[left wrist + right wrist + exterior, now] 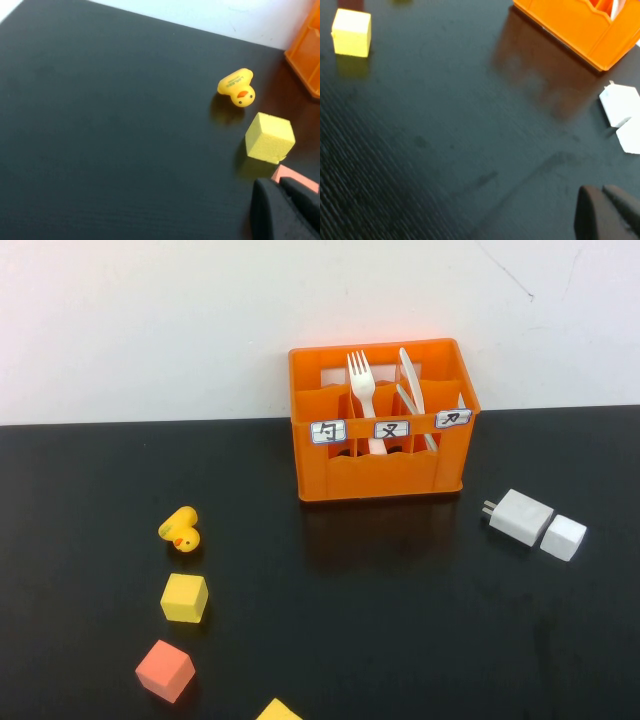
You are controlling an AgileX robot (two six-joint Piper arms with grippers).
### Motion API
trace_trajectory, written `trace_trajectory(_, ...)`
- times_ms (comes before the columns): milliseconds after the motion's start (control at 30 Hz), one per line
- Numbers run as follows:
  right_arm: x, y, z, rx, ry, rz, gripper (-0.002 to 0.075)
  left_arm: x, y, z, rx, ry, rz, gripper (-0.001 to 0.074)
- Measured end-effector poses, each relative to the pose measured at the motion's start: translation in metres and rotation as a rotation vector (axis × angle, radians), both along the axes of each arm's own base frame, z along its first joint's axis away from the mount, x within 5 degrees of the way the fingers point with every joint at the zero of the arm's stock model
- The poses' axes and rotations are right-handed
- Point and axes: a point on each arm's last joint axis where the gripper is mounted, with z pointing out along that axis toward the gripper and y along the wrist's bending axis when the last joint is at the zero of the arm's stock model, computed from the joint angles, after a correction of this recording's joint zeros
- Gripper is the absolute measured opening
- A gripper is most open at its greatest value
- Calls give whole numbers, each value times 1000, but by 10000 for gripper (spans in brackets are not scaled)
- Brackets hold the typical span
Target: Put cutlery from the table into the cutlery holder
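The orange cutlery holder (380, 465) stands at the back middle of the black table (330, 620). A white fork (362, 390) stands upright in its middle slot. Two white knives (415, 390) lean in its right slot. No cutlery lies on the table. Neither arm shows in the high view. My left gripper (280, 192) shows only in its wrist view, shut and empty, above the table near the orange cube (295, 176). My right gripper (602, 196) shows only in its wrist view, shut and empty, above bare table. The holder's corner shows there too (575, 25).
A yellow duck (181, 530), a yellow cube (184, 597), an orange cube (165, 670) and another yellow block (278, 711) lie at the front left. Two white charger blocks (535, 522) lie right of the holder. A white wall stands behind the table.
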Motion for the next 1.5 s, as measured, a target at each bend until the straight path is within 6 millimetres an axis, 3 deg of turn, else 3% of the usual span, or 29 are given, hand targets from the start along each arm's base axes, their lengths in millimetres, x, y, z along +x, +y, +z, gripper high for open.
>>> trace_trajectory(1167, 0, 0, 0, 1, -2, -2, -2, 0, 0, 0, 74, -2, -18, -1)
trace_trajectory(1500, -7, -22, 7, 97, -97, -380, -2, 0, 0, -1, 75, 1, -18, -1)
